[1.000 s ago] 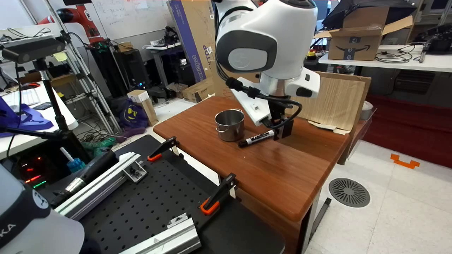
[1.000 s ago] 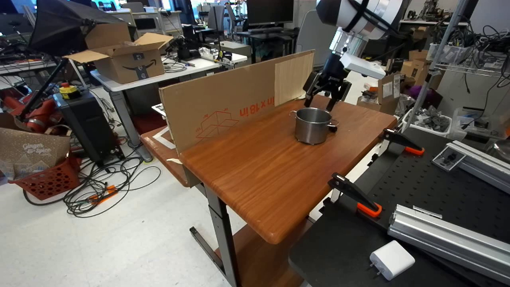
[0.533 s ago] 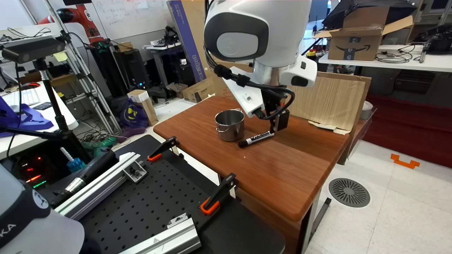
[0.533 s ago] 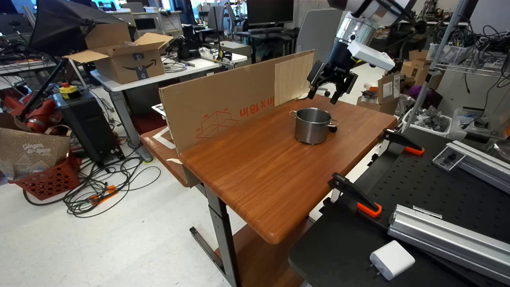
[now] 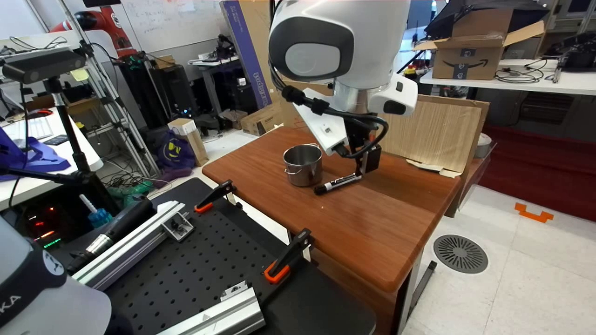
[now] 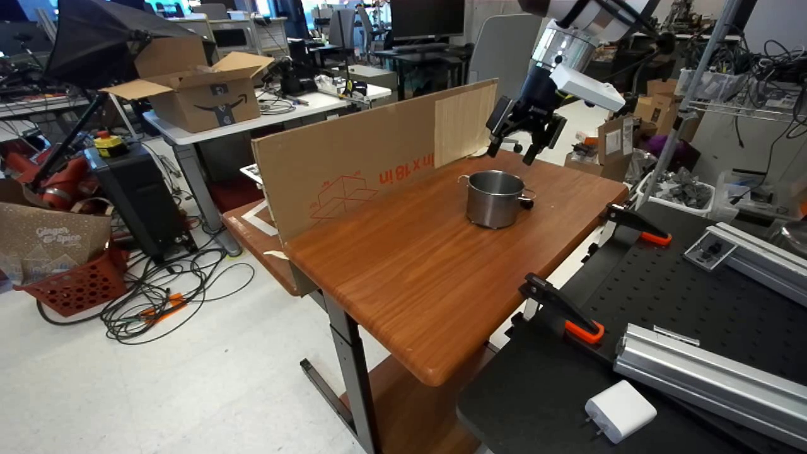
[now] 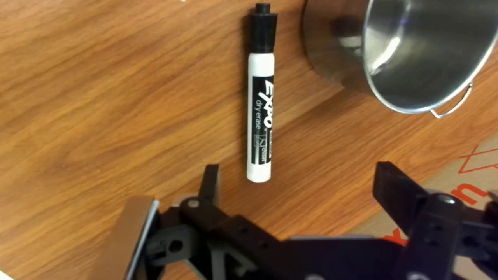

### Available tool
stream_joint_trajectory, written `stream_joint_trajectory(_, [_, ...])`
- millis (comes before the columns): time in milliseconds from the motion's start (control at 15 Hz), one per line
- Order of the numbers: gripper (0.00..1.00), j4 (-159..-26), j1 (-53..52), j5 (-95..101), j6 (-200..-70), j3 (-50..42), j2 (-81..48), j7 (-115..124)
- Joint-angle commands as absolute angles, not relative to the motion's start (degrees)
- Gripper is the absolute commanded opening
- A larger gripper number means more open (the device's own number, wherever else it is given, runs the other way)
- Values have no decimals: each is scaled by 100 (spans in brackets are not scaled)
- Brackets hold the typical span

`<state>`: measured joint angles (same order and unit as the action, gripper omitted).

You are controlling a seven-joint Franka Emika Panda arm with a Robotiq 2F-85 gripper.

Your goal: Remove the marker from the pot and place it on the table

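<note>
The marker, a white and black Expo pen with a black cap, lies on the table top beside the pot. It shows in an exterior view [image 5: 339,183] and in the wrist view [image 7: 260,109]; in an exterior view only its dark end [image 6: 527,203] shows past the pot. The small grey metal pot [image 5: 302,167] stands upright on the reddish-brown table [image 5: 354,228]; its visible inside looks empty in the wrist view [image 7: 338,54]. My gripper [image 7: 297,167] is open and empty, above the table near the marker's white end. Its spread fingers also show in an exterior view [image 6: 510,157].
A cardboard screen [image 6: 372,164] stands along one long side of the table. A black perforated bench [image 5: 200,260] with clamps [image 5: 288,256] adjoins the opposite side. A white desk with an open box [image 6: 208,94] stands beyond the screen.
My open gripper has risen a little and drawn away from the marker, then stayed still over the last half second. The marker and pot have not moved.
</note>
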<state>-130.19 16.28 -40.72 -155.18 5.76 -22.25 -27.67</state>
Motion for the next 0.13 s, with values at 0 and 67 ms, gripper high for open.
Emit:
stream_joint_trajectory(0, [100,-13015,1617,-4060,-15506,562,-2221,-2753])
stream_joint_trajectory(67, [100,-13015,1617,-4060,-15506,562,-2221,-2753])
